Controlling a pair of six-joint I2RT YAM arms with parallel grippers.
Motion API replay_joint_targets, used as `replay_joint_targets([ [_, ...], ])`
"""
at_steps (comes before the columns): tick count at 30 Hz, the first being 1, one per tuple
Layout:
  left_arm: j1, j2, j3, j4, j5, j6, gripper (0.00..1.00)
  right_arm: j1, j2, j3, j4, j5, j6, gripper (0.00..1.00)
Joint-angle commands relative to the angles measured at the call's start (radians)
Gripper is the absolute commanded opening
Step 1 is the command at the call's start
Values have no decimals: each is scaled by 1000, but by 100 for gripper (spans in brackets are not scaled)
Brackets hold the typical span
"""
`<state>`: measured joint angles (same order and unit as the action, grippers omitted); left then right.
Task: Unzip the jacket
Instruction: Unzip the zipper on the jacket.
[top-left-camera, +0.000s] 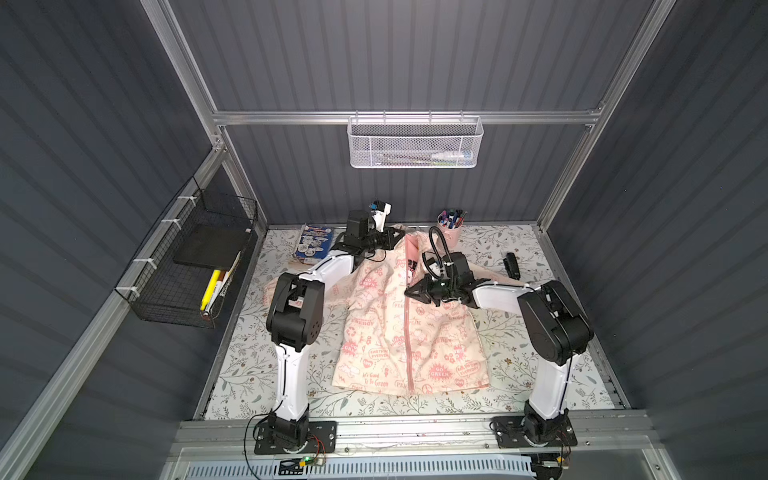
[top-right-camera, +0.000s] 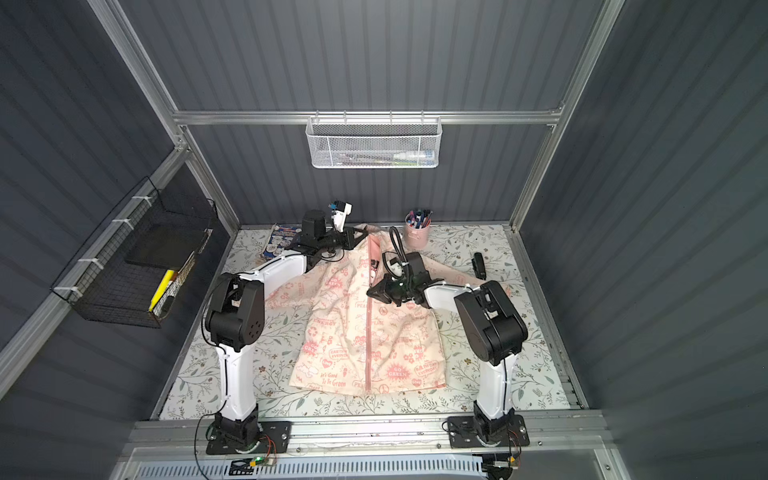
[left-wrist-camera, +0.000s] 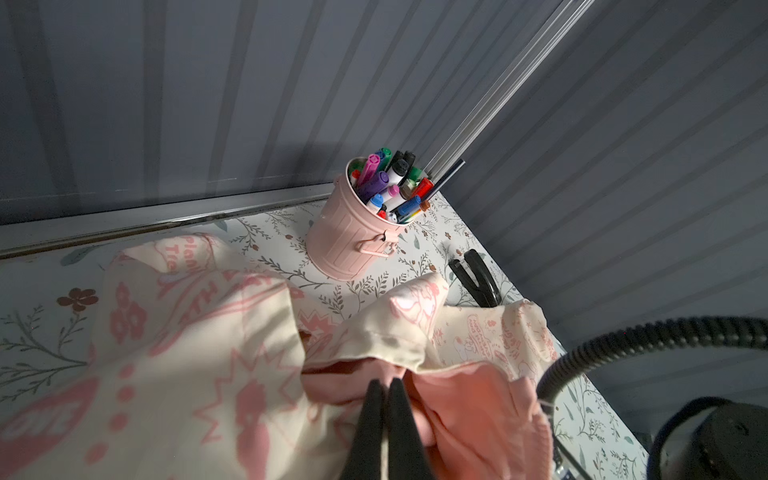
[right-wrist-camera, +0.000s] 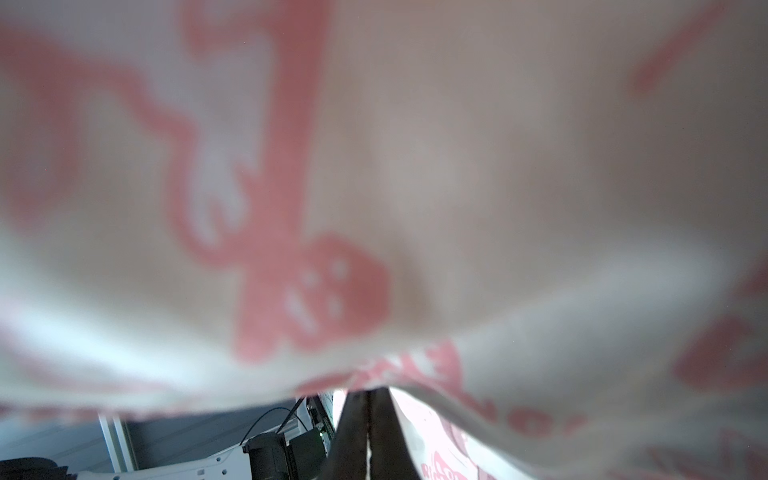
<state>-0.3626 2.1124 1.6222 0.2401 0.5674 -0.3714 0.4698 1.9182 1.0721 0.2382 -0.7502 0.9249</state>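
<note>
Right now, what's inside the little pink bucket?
The pink bucket is stuffed with colored markers, caps up: purple, blue, green, red, black. Their lower ends and the bucket's bottom are hidden by its wall.

Jacket (top-left-camera: 382, 332): soft matt cloth; bucket (left-wrist-camera: 349, 241): glossy ribbed mtl; basket (top-left-camera: 415, 145): wire mesh.

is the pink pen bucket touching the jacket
Apart. The left wrist view shows a strip of bare floral table between the base of the pink bucket and the nearest folds of the jacket.
</note>
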Motion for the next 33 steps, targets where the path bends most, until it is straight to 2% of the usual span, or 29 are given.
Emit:
replay_joint_targets([
  [1, 21, 18, 47, 24, -25, -8, 0, 30, -25, -34, -2, 6, 20, 0],
  [33, 51, 37, 64, 21, -56, -14, 0, 125, -116, -235, 16, 66, 38, 0],
])
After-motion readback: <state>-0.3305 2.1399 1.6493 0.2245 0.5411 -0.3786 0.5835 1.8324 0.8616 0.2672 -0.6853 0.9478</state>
